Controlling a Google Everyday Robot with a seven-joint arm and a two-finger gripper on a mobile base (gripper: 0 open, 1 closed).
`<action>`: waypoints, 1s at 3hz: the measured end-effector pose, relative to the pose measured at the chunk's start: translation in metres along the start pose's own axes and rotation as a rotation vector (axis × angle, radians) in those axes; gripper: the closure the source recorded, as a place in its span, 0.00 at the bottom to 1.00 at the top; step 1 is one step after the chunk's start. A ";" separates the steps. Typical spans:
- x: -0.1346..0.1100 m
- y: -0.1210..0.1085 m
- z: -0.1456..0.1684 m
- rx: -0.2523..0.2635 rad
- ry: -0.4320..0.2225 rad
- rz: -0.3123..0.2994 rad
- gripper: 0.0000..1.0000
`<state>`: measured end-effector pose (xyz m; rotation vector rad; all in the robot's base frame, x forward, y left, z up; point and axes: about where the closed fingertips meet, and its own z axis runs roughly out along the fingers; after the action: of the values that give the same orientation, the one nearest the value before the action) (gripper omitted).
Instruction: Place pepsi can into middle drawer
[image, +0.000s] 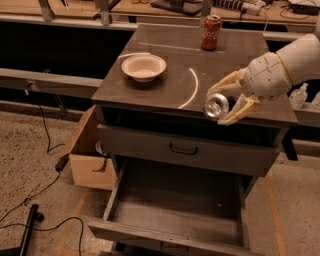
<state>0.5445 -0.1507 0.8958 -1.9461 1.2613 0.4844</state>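
Gripper (219, 106) pinching can (215, 105) sideways at cabinet top (240, 60) front edge | open drawer (180, 200) below | risk: early release bounces can off closed drawer front (145, 142) onto floor.

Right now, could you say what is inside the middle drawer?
The middle drawer shows only bare floor; its rear hides beneath the upper drawer. The tool grips the pepsi can above it.

Tool (218, 106) mid-right, fingers (239, 111) clamped; arm outstretched
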 end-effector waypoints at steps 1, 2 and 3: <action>-0.048 0.035 0.001 0.097 -0.076 0.073 1.00; -0.061 0.075 0.014 0.149 -0.120 0.173 1.00; -0.023 0.131 0.050 0.233 -0.061 0.316 1.00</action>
<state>0.4212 -0.1289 0.8285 -1.5361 1.5220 0.5238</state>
